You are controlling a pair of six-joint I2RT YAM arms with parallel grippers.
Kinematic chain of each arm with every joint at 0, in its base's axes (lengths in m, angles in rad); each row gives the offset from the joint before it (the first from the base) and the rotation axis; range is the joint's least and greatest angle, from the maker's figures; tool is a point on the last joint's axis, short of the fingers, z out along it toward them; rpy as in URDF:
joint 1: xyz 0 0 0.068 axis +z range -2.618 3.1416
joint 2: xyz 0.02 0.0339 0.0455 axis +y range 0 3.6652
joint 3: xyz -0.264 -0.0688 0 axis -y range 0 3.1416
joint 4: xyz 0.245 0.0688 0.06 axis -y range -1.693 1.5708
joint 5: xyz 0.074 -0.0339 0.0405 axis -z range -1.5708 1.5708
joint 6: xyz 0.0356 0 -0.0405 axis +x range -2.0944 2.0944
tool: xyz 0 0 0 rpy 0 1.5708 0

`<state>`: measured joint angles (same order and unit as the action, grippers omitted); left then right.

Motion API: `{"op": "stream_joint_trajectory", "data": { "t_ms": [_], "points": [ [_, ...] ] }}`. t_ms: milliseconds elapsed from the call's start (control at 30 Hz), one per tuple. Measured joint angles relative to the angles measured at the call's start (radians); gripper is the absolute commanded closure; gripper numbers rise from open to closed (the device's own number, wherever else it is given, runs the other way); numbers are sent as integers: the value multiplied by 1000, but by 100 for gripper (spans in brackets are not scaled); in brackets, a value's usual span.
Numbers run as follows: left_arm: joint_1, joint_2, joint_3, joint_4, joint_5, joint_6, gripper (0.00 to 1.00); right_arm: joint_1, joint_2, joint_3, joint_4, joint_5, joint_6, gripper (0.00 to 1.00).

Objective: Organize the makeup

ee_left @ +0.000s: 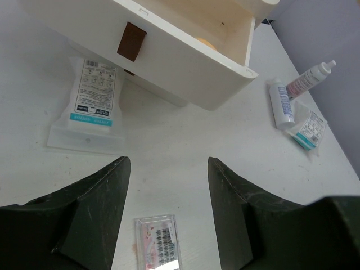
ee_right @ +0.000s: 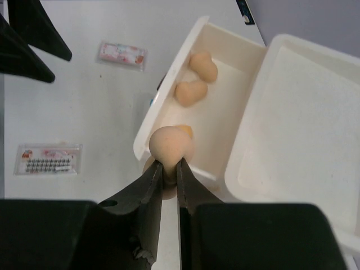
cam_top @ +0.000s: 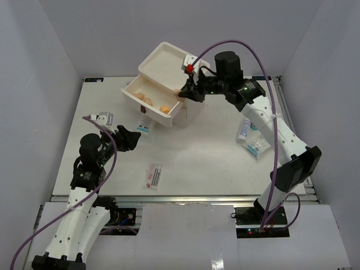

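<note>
Sponge (ee_right: 169,143) pinched in the right gripper (ee_right: 170,167) hangs over the open drawer (ee_right: 225,129) by the far edge of the counter (cam_top: 214,163); three sponges (cam_top: 148,101) lie inside. Left gripper (ee_left: 167,163) is spread near the left edge, above a sachet (ee_left: 159,247).

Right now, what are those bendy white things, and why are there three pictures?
They are two robot arms, and the pinchers at their ends are called grippers. One picture looks down from above. The other two come from a little camera on each wrist. The right gripper is pinching a tan egg-shaped sponge at the edge of an open drawer, where more sponges lie. The left gripper is open and holds nothing, above the table. On the table lie flat clear sachets and a white-blue tube.
</note>
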<state>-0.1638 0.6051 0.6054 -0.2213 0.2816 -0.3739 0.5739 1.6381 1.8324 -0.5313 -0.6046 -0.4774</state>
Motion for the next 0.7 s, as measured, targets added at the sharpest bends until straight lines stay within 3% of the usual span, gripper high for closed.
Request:
{"op": "stream_joint_trajectory", "data": {
  "t_ms": [167,367,467,700],
  "points": [
    [0,33,-6,10,36,0,32,87,166,160,45,41,60,73],
    [0,90,-6,30,80,-17,33,132,327,207,85,146,111,45],
    [0,138,-6,52,99,-51,33,134,382,210,95,204,114,36],
    [0,229,-6,103,112,-133,35,131,384,210,101,254,106,26]
  ]
}}
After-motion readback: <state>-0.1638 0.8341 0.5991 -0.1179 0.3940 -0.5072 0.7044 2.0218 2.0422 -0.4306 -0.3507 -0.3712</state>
